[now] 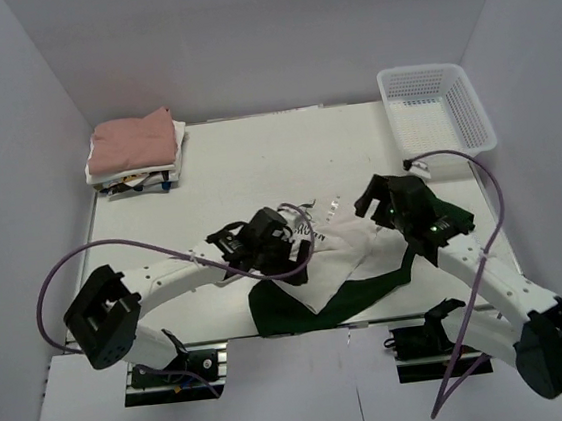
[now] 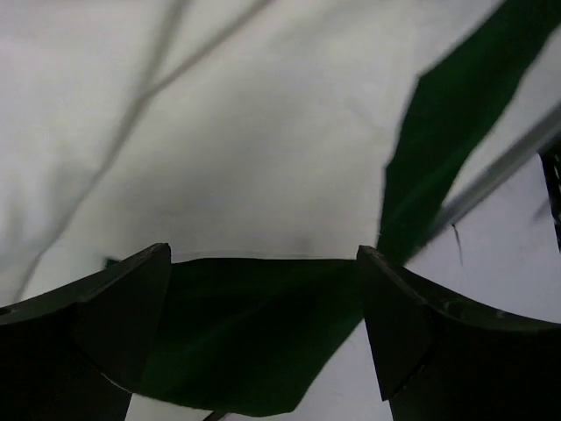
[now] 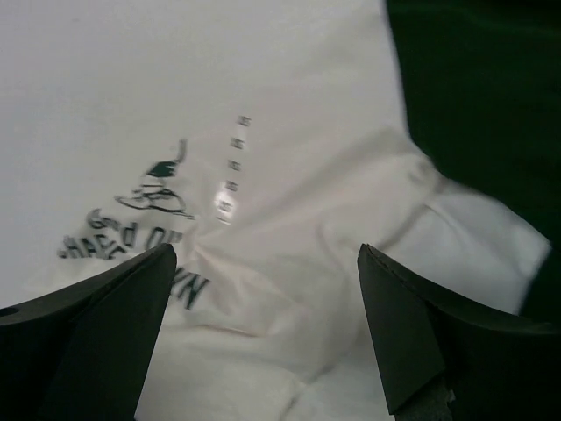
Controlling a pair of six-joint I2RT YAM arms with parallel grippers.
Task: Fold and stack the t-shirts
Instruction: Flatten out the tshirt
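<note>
Fingers apart on both: left gripper (image 2: 263, 338) over t-shirt (image 2: 263, 167) green edge, right gripper (image 3: 267, 338) over its print (image 3: 140, 232), lettering too blurred to read.

The white table (image 1: 256, 163) carries three things. A cream-and-green t-shirt (image 1: 351, 253) lies rumpled near the front edge, about the middle. A stack of folded shirts (image 1: 136, 150), dusty pink over white, sits in the far left corner. A white mesh basket (image 1: 436, 104) stands at the far right corner.

Shirt print (image 3: 131, 235) blurred, partly behind right end effector finger (image 3: 88, 333), stack (image 1: 136, 155) lowest layers indistinct
</note>
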